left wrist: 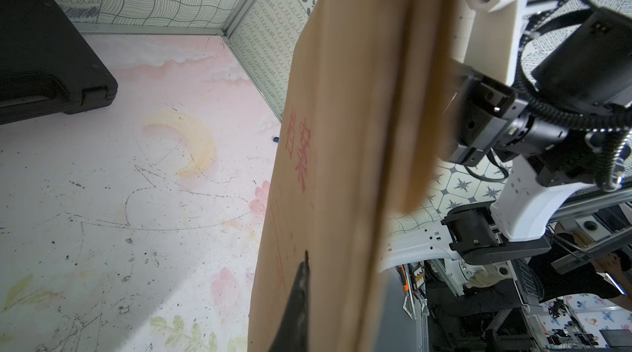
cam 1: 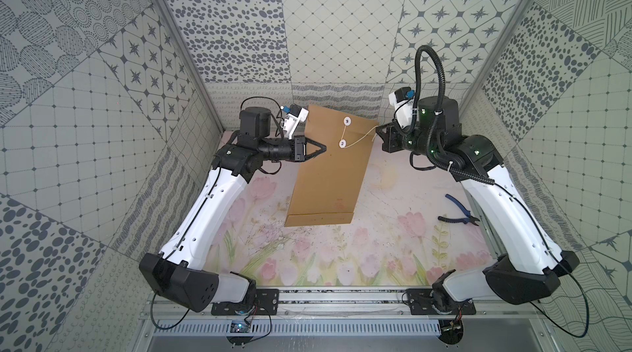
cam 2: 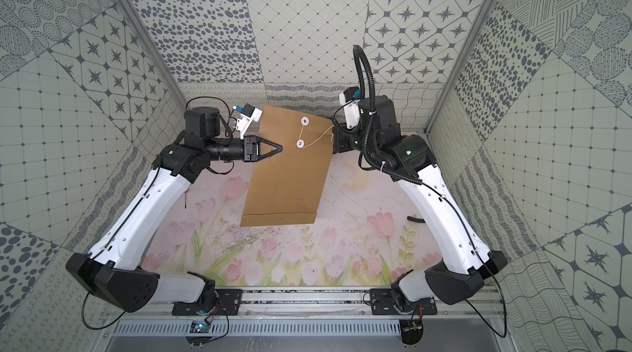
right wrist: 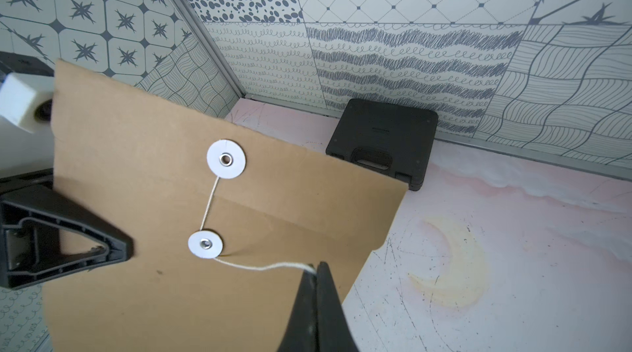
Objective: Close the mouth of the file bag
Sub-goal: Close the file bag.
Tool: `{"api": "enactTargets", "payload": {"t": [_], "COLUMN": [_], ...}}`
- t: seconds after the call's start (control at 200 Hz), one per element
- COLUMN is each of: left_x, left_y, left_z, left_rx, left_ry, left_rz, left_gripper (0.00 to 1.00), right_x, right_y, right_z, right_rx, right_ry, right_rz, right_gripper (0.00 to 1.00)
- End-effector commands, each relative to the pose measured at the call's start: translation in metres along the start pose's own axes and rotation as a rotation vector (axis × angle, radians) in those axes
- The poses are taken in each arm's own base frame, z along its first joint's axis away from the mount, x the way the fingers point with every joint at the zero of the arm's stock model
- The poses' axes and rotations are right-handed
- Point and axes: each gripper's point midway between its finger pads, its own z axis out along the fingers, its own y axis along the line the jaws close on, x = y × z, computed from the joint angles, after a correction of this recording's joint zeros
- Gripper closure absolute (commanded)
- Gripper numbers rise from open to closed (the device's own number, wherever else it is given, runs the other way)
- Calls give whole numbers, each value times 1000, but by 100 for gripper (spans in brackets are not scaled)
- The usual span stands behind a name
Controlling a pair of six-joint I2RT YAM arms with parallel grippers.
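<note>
Over the bench (cam 1: pixel 376 247) we log a kraft file bag (cam 1: pixel 328 179) — left jaws clamped on its side edge, right jaws pinched tight on its white string (right wrist: pixel 260 267) — mouth (right wrist: pixel 143 148) flap folded over.

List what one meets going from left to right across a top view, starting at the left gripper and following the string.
left gripper, shut on the file bag → lower white button → string → right gripper, shut on the string's end → blue-handled pliers
</note>
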Motion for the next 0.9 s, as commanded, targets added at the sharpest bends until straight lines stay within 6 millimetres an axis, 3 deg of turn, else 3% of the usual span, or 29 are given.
{"api": "enactTargets", "payload": {"t": [0.0,0.43,0.896], "left_x": [9,25,19], "left_y": [-17,-10,-7], "left_z": [0,10,21], "left_rx": [59,63,78], "left_ry": [17,49,34], "left_rz": [62,38,23], "left_gripper": [100,100,100], "right_x": [-7,-35,-39], "right_y": [-10,4,89], "right_z": [9,22,36], "right_rx": [54,7,-123], "right_ry": [-1,-28,-10], "right_rz": [-47,-46,-173], "right_gripper": [100,100,100]}}
